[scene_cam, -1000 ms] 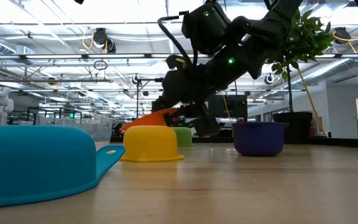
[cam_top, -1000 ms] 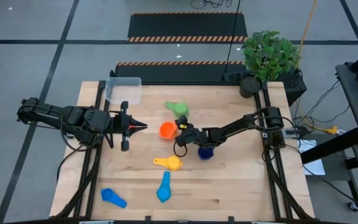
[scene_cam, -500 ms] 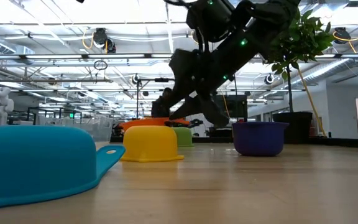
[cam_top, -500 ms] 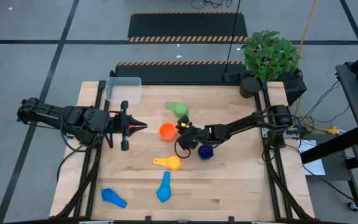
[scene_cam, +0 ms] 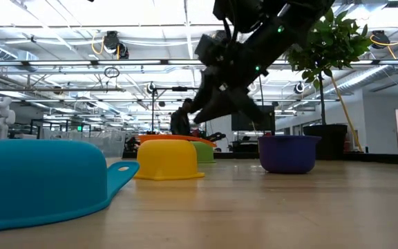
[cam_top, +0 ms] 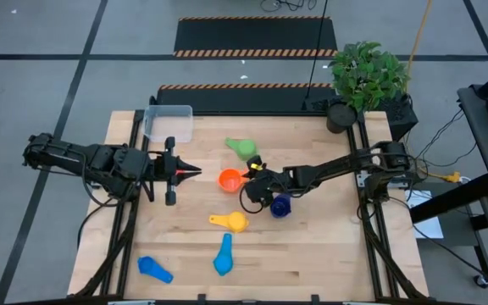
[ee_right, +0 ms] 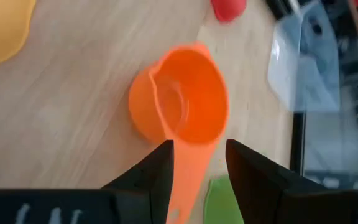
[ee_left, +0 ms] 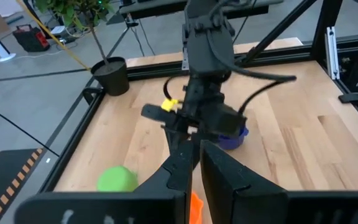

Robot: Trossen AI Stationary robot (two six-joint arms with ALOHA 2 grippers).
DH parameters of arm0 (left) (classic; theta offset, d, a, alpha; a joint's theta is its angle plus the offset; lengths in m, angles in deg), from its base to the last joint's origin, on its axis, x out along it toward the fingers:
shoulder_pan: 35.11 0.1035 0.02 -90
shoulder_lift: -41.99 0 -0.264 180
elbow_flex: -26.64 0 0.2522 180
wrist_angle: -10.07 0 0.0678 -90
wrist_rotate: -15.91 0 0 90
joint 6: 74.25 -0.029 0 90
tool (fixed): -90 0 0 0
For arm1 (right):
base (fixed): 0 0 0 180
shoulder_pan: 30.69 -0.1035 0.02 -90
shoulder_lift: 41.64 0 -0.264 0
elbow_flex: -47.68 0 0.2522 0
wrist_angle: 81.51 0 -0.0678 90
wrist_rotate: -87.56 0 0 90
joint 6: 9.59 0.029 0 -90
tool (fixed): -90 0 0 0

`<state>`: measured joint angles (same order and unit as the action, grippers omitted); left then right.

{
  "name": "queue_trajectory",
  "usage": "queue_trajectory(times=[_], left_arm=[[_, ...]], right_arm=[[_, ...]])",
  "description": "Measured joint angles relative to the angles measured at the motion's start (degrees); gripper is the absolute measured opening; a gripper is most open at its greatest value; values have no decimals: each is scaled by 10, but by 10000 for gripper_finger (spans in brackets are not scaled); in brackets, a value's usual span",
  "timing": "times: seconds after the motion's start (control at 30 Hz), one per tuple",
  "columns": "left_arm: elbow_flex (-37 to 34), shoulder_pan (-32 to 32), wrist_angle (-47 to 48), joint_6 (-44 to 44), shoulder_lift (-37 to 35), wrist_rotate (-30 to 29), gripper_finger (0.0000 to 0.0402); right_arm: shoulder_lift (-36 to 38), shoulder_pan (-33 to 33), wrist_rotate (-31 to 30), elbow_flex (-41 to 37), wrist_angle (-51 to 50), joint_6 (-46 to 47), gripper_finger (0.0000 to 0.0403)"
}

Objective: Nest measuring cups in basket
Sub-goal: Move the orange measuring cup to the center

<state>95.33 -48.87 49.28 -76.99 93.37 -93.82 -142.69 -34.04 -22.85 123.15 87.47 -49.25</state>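
Observation:
The orange measuring cup (ee_right: 182, 106) stands mouth up on the table's middle (cam_top: 229, 180). Its handle (ee_right: 188, 180) points at my right gripper (ee_right: 197, 146). That gripper is open and hangs just above the handle, one finger on either side of it, to the cup's right (cam_top: 247, 172). My left gripper (cam_top: 191, 172) waits at the table's left, raised and shut above a red cup (cam_top: 179, 174). The green (cam_top: 244, 147), navy (cam_top: 280, 206), yellow (cam_top: 234, 222) and two light blue cups (cam_top: 224, 254) (cam_top: 153, 268) lie on the wood. The clear basket (cam_top: 169, 123) stands at the far left. My left gripper holds nothing between its two fingers, which point level toward the table's right. Only a red strip (ee_left: 196, 208) of the red cup shows beneath them. Which part of the cup it is cannot be told. The cup rests on the table.
A potted plant (cam_top: 367, 80) stands at the table's far right corner. The yellow and navy cups lie just nearside of my right gripper. Bare wood lies at the near right (cam_top: 329, 254).
My right gripper has let go of the orange cup, then risen and rolled about its own axis. The cup, held tilted with one side off the table a second ago, now sits level on the wood in about the same spot.

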Motion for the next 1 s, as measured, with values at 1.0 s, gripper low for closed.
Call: queue_trajectory(times=[1.0], left_arm=[[0, 3, -17, -53, 0, -12, 37]], right_arm=[[56, 110, 57, -78, -1, 247, 114]])
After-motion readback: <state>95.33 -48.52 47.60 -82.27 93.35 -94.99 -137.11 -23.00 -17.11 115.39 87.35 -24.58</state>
